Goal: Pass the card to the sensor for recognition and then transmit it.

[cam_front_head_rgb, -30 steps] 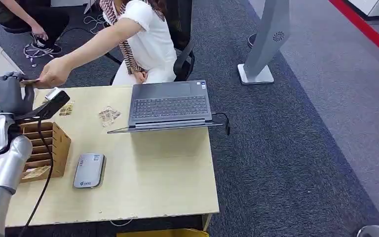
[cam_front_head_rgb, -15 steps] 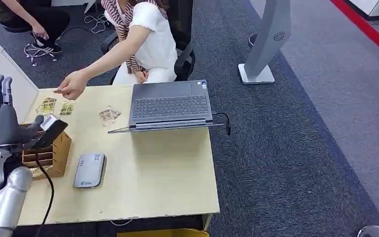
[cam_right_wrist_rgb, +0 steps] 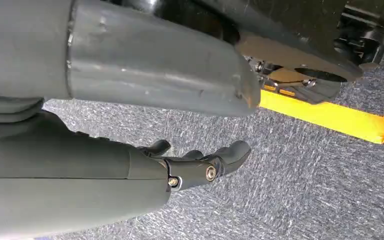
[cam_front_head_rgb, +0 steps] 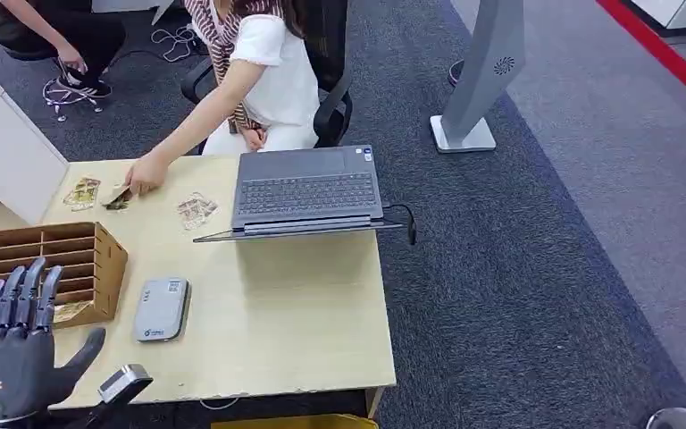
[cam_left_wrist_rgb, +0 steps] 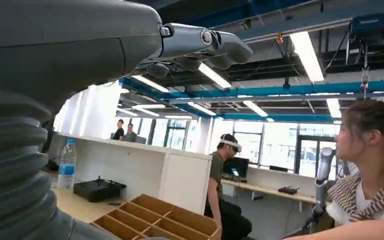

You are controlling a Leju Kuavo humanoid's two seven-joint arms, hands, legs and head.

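Left hand point(cam_front_head_rgb: 20, 353) is up at the lower left of the head view, back of the hand toward the camera, fingers point(cam_front_head_rgb: 27, 290) spread and upright, thumb out to the side, holding nothing. It sits in front of the near left corner of the table point(cam_front_head_rgb: 295, 313). Just above it in frame stands the wooden slotted organizer point(cam_front_head_rgb: 58, 268), and to its right lies the grey card sensor point(cam_front_head_rgb: 162, 308), flat on the table. Up at the far left part of the table, a person's hand point(cam_front_head_rgb: 146, 175) presses down on a card point(cam_front_head_rgb: 118, 198); another card point(cam_front_head_rgb: 81, 192) lies to the left of it and a third card point(cam_front_head_rgb: 196, 211) to the right, near the open laptop point(cam_front_head_rgb: 306, 192). A white box point(cam_front_head_rgb: 4, 147) sits at the upper left. A grey kiosk stand point(cam_front_head_rgb: 487, 71) rises from the carpet at upper right. Right hand point(cam_right_wrist_rgb: 195, 162) hangs over the grey carpet point(cam_right_wrist_rgb: 305, 190) in the right wrist view, fingers point(cam_right_wrist_rgb: 230, 152) loosely curved and apart, empty
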